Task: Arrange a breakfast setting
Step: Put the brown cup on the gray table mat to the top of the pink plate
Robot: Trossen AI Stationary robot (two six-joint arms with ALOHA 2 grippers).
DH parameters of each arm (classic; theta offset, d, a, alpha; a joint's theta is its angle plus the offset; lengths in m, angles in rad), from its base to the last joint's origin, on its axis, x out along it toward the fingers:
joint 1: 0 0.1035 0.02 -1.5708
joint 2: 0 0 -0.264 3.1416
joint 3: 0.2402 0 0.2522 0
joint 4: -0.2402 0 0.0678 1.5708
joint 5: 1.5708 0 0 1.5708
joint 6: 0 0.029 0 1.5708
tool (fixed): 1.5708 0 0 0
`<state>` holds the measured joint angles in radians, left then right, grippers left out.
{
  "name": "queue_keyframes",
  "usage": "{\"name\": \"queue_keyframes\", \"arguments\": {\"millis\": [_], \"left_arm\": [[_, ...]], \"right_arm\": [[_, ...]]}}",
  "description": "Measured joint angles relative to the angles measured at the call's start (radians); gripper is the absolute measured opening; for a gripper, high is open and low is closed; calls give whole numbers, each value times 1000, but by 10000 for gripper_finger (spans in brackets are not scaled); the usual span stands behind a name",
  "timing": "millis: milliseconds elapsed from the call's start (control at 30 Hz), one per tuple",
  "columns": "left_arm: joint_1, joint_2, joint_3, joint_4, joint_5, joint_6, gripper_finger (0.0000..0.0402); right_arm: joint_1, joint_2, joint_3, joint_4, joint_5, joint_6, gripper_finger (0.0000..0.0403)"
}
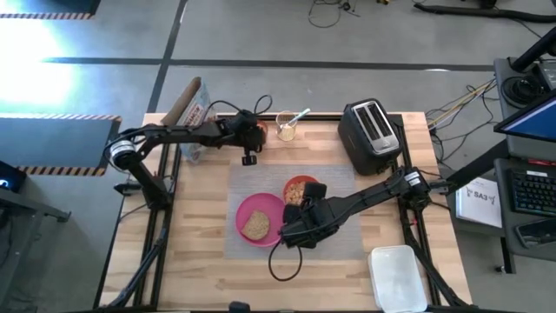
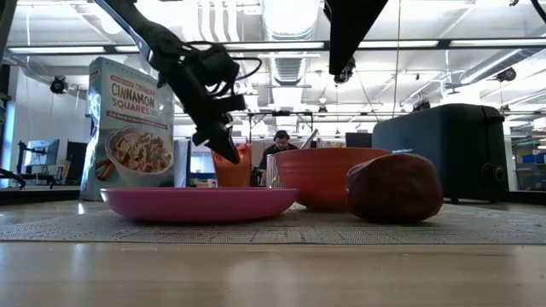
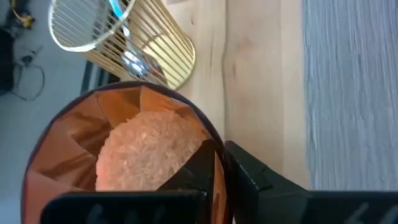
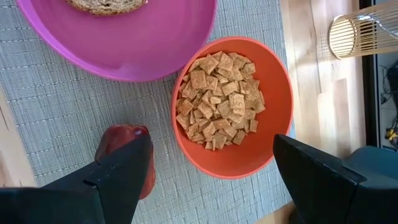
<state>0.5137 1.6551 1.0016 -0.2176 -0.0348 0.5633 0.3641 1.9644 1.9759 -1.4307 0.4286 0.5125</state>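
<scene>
Left gripper (image 3: 214, 155) clamped on small orange cup (image 3: 124, 155) rim.

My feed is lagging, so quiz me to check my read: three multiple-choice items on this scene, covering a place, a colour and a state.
1. Where is the toast slice?
A. on the pink plate
B. in the toaster
C. in the bowl

2. What colour is the bowl of cereal?
A. white
B. orange-red
C. blue

3. The left end effector is:
A. open and empty
B. shut on the small orange cup
C. shut on the spoon

Answers:
1. A: the toast slice lies on the pink plate.
2. B: the bowl is orange-red.
3. B: the left end effector pinches the rim of the small orange cup.
</scene>
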Motion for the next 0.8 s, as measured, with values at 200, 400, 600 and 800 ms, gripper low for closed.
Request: {"name": "queue_keyframes", "arguments": {"millis": [200,400,600,800], "left_arm": [[-15,-10,48,-180,-1,-1,6],[-62,-82,58,-307,61,-45,5],[-123,-210,57,-397,158,-122,3],[-217,-306,45,-475,158,-187,3]], "right_arm": [[0,0,0,0,0,0,327],[0,0,0,0,0,-11,327],[0,0,0,0,-1,-2,327],[0,0,-1,0,-1,10,327]]}}
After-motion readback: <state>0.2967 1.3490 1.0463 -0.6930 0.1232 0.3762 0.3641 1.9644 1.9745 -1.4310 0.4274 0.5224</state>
